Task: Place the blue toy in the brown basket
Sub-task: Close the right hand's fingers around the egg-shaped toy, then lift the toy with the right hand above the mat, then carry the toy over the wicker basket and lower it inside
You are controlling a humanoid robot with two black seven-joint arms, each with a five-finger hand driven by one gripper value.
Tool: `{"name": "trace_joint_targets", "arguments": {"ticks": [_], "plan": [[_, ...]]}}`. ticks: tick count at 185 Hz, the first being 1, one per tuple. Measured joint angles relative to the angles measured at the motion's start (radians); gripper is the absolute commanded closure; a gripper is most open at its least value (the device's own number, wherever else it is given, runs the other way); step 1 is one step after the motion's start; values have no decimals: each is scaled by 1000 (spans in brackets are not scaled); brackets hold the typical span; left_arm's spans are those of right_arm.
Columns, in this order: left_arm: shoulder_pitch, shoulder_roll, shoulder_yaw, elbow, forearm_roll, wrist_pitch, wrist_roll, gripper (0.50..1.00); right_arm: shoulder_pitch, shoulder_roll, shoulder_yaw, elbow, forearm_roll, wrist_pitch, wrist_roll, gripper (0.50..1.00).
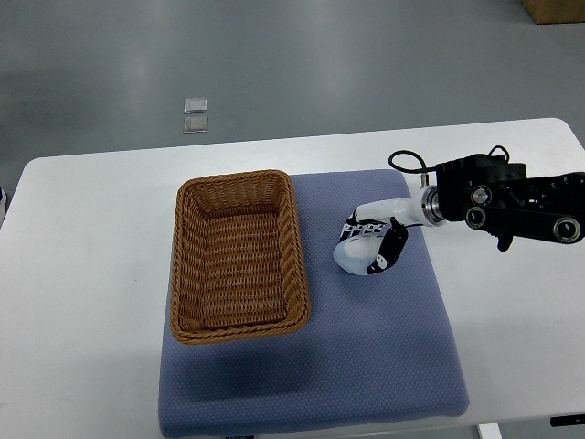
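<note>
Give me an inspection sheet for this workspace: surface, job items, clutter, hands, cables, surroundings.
Surface: white table with a blue mat laid across its middle.
Job's things: brown basket sits on the mat's left part, nothing inside it; blue toy between the right hand's fingers.
Clutter: nothing seen on the table.
Hands: right hand is low over the mat, just right of the basket, fingers curled downward; whether it holds the blue toy cannot be told. Left hand not in view.
Cables: a black cable loops at the right wrist.
Surroundings: grey floor beyond the table, with two small clear squares lying on it.
</note>
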Motion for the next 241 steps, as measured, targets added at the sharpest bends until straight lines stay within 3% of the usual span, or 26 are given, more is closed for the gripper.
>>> {"name": "trace_joint_targets", "arguments": {"ticks": [41,102,144,194,241], "plan": [[0,0,0,7,0,0,0,500,29,-27,3,-7,-15,12,-3,959],[0,0,-1,1,-1,0,0,500,345,-59,19,39,151,103,-4,955],[0,0,-2,9,-1,0,0,500,468,129,-35,12,235,104,-19,951],[0,0,-2,5,-2,0,0,500,429,405,-71,-118,247,61,-18,926],[0,0,-2,1,-1,0,0,500,334,452,-71,-205,247,13,-17,920]]}}
